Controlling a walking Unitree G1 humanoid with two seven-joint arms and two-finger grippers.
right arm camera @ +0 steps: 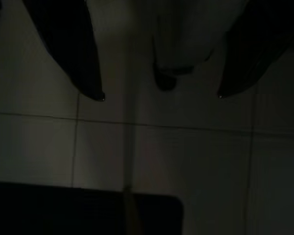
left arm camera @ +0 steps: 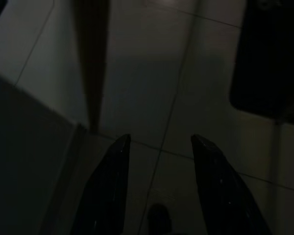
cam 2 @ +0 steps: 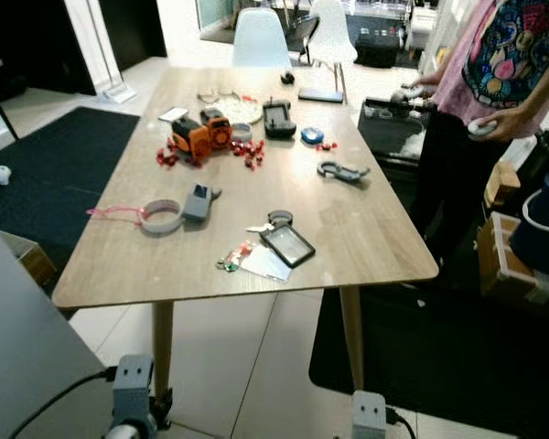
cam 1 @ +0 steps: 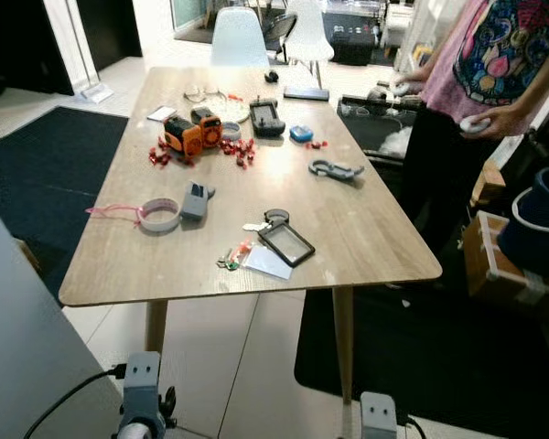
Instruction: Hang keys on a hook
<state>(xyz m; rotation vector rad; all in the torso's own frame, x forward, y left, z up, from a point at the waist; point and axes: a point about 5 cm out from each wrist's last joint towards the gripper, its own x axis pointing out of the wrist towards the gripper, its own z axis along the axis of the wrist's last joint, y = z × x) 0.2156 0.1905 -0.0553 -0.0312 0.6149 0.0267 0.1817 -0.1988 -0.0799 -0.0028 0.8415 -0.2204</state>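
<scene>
A small bunch of keys [cam 1: 231,260] with red and green tags lies near the front edge of the wooden table [cam 1: 366,233], beside a clear card. Just behind it lie a single key [cam 1: 254,226], a black ring and a black-framed slab [cam 1: 286,243]. A grey carabiner-like hook [cam 1: 335,169] rests further back on the right. Both arms hang low in front of the table, under its front edge. My left gripper [left arm camera: 159,139] and right gripper [right arm camera: 160,97] are open above the tiled floor, holding nothing.
The table also carries a tape roll [cam 1: 160,215] with a pink cord, a grey device [cam 1: 195,199], orange tools [cam 1: 192,133] and red bits. A person [cam 1: 494,82] stands at the right side holding white controllers. Boxes stand at the right, chairs behind, and dark rugs on both sides.
</scene>
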